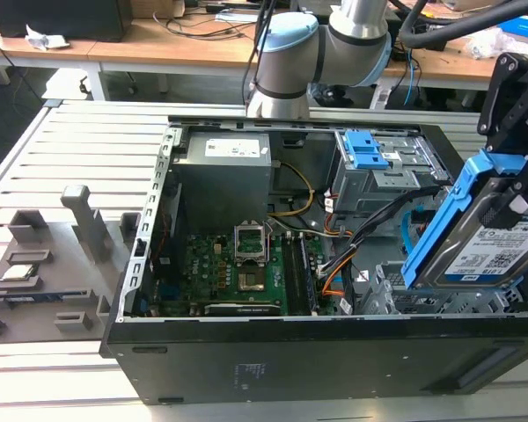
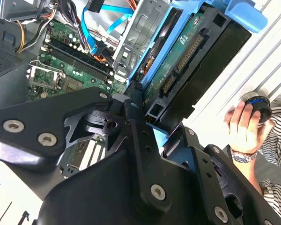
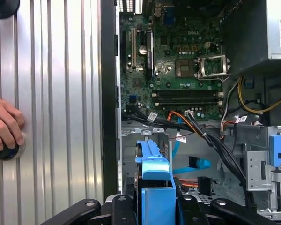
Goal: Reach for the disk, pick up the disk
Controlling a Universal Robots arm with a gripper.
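Observation:
The disk (image 1: 497, 242) is a silver hard drive with a white-and-blue label in a blue plastic bracket. In the exterior view it hangs tilted above the open case's right end. My black gripper (image 1: 521, 180) is shut on it from above. In the second wrist view the disk (image 2: 187, 51) shows its green circuit board side, clamped between the gripper (image 2: 154, 119) fingers. In the first wrist view the blue bracket of the disk (image 3: 153, 180) stands up between the gripper's black linkages, over the drive bay.
The open computer case (image 1: 246, 360) lies on a slatted metal table (image 1: 79, 132), with motherboard (image 1: 246, 272), power supply (image 1: 224, 171) and cables inside. A grey drive cage with blue latches (image 1: 365, 149) sits at the back. A person's hand (image 2: 243, 126) rests on a black knob beside the case.

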